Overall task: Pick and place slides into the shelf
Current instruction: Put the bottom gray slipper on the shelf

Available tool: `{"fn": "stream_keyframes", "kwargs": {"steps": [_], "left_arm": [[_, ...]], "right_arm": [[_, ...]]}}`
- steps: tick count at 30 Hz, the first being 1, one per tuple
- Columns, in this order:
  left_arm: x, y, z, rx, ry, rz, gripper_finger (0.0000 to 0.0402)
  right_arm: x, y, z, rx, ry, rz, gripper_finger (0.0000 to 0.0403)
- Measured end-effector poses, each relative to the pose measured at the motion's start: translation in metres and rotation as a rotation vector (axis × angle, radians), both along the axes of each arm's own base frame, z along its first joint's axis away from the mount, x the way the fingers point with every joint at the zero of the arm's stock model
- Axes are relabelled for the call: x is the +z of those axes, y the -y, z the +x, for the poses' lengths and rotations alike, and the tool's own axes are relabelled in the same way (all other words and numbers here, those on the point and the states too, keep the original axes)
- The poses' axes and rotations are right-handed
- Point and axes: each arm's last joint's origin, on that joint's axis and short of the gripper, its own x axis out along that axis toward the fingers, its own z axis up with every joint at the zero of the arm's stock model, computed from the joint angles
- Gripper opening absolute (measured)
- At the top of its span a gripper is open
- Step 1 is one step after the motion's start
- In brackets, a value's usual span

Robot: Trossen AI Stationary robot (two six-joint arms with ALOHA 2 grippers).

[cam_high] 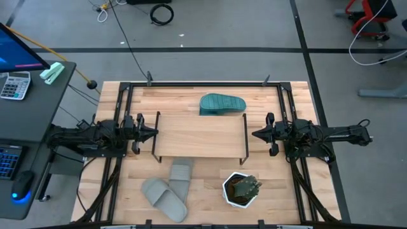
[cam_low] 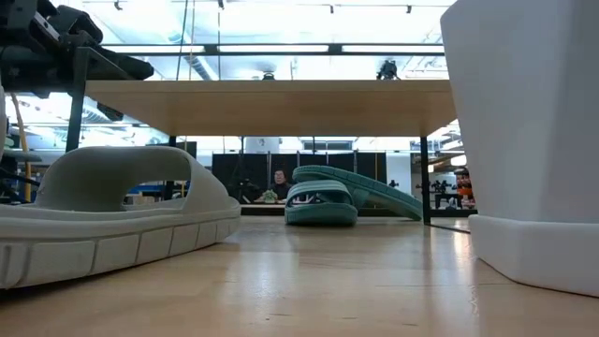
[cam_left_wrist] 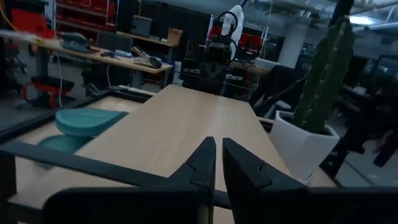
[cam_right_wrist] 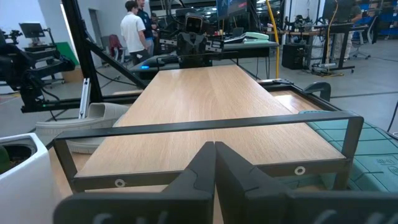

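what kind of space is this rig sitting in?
Looks like a robotics lab or workshop, not a home. The wooden table stands on a bare grey floor with loose cables, a desk with a monitor sits beside it, and workbenches fill the room behind.

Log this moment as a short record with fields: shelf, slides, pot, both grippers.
shelf: light-wood shelf at table centre, nothing on its top board
teal slides: teal slides stacked at the shelf's far edge, on the table
grey slides: grey slides on the table at the shelf's near side, one partly under its edge
pot: white pot with a plant, near side, right of the grey slides
left gripper: left gripper at the shelf's left end, nearly shut, empty
right gripper: right gripper at the shelf's right end, shut, empty
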Motion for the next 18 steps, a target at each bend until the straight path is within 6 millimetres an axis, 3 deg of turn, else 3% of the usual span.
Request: {"fn": "stream_keyframes", "kwargs": {"steps": [8,18], "left_arm": [[0.005,0.000,-0.001,-0.019,0.068,-0.173,0.0026],[0.012,0.000,-0.002,-0.005,0.132,-0.037,0.0034]], "right_arm": [[0.000,0.000,0.000,0.000,0.000,0.000,0.0014],[0.003,0.000,0.000,0.000,0.012,0.028,0.0014]]}}
